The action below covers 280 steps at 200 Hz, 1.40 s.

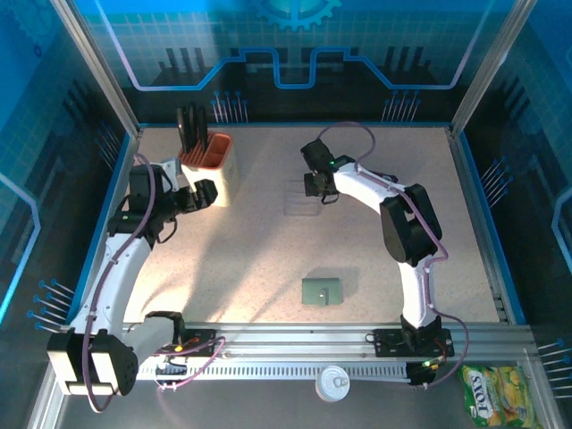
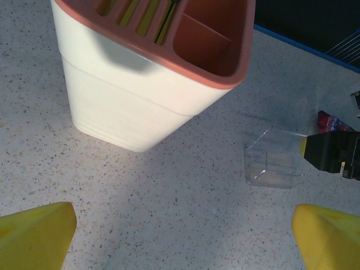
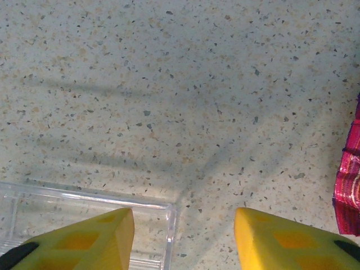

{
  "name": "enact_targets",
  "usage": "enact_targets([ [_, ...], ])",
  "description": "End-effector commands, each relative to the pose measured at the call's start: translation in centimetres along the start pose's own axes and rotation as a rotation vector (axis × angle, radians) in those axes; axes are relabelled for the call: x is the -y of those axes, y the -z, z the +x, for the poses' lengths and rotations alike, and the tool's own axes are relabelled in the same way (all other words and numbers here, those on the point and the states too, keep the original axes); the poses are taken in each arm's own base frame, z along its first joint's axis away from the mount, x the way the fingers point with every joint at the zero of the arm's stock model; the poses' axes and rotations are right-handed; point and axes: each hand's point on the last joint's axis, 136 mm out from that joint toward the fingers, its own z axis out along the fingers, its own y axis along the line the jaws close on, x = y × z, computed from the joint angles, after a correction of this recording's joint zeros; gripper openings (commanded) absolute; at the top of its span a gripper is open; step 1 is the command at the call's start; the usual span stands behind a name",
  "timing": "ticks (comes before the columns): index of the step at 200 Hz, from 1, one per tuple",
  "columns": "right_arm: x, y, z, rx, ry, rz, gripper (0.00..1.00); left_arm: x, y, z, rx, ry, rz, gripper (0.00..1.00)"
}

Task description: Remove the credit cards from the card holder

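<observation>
On my overhead feed a cream cup [image 1: 211, 179] with an orange rim stands upright at the back left of the speckled table [image 1: 268, 259], and black-handled knives [image 1: 192, 127] stick up from it. A clear plastic box [image 1: 299, 198] sits toward the middle back, well apart from the cup. From the right wrist feed I can see a crinkly magenta pouch [image 3: 349, 185] lying on the table near that box. Past the table's near edge, a white round lid [image 1: 332, 382] rests on the grey ledge, and a yellow-green snack bag [image 1: 490, 391] lies at the right corner.
</observation>
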Motion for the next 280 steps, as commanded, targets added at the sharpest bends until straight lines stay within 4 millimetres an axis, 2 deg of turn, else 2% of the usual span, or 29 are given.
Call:
enact_targets([
  [1,1.2,0.5,0.0,-0.008,0.014,0.004,0.51,0.1,0.4,-0.4,0.037,-0.009,0.004,0.99],
  [52,0.8,1.2,-0.9,0.006,0.044,-0.021,0.53,0.2,0.3,-0.4,0.034,-0.007,0.009,0.99],
  [90,0.1,4.2,-1.8,0.046,0.043,-0.050,0.62,0.3,0.5,-0.4,0.037,-0.010,0.010,0.99],
  [117,-1.1,6.6,-0.4,0.023,0.063,-0.080,0.65,0.4,0.7,-0.5,0.048,-0.010,0.013,0.99],
  [147,-2.7,9.2,4.0,-0.050,0.085,-0.119,0.68,0.6,0.7,-0.4,0.041,-0.004,0.028,0.99],
  [210,-5.5,14.3,16.7,-0.230,0.032,-0.204,0.70,1.0,0.7,-0.5,0.035,0.001,0.049,0.99],
  [237,-6.7,15.9,22.0,-0.313,0.021,-0.231,0.72,1.3,0.6,-0.4,0.023,0.008,0.065,0.99],
  [260,-7.4,16.4,25.6,-0.373,0.023,-0.254,0.72,1.5,0.5,-0.3,0.011,0.015,0.076,0.99],
  [280,-7.1,16.9,28.3,-0.430,0.033,-0.239,0.73,1.7,0.4,-0.2,0.000,0.021,0.089,0.99],
])
